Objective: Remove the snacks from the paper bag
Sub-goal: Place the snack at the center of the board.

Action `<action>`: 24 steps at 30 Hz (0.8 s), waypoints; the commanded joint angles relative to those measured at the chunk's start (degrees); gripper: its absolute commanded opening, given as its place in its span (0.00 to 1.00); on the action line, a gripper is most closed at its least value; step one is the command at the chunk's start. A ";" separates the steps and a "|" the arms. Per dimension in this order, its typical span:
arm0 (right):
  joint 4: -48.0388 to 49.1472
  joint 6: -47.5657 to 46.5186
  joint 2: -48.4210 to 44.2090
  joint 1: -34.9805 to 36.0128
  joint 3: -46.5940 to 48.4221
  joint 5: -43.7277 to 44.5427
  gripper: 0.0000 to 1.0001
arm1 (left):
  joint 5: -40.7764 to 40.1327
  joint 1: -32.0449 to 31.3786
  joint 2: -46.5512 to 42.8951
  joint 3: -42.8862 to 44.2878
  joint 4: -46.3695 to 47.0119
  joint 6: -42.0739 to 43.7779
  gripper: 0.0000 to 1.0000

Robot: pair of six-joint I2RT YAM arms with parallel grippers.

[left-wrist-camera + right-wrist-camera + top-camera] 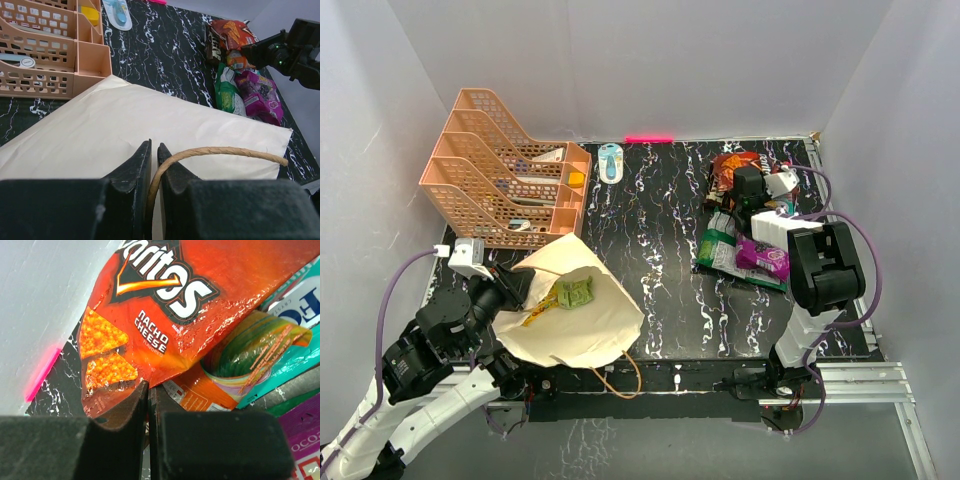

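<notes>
Paper bag (582,336): one, with two packets (574,292) showing.

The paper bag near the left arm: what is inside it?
At its open mouth the top view shows a green packet and a yellow packet. Anything deeper in the paper bag is covered by its own wall, so that cannot be told.

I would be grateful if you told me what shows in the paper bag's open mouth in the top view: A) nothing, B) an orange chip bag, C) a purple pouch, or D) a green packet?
D: a green packet lies in the mouth of the bag, while the purple pouch and the orange chip bag lie outside it, far to the right.
</notes>
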 commanded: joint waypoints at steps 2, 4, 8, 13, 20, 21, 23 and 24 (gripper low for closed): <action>2.03 5.16 0.34 0.82 -1.56 -2.48 0.08 | -0.18 0.09 -0.23 1.75 -0.03 -0.04 0.10; 1.83 6.22 1.06 0.81 -1.80 -3.03 0.08 | 0.13 0.10 0.05 2.05 -0.06 -0.09 0.10; 2.13 6.05 2.03 0.61 -2.16 -4.25 0.08 | 1.88 0.15 0.47 2.50 0.49 0.30 0.10; 3.05 6.72 1.26 0.39 -4.15 -6.85 0.08 | 5.65 0.12 1.43 2.43 1.77 1.77 0.11; 3.23 2.03 -5.81 -0.29 -8.09 -11.99 0.37 | 11.38 0.10 3.37 3.39 4.55 4.13 0.12; 3.22 0.38 -7.88 -0.34 -9.26 -13.23 0.44 | 12.42 0.12 3.57 3.33 5.03 4.48 0.12; 2.83 -4.09 -13.07 -0.51 -11.74 -15.96 0.53 | 14.23 0.10 3.55 2.88 5.89 4.86 0.12; 2.61 -6.31 -15.80 -0.53 -13.12 -17.86 0.57 | 15.02 0.09 3.54 2.62 6.27 5.03 0.12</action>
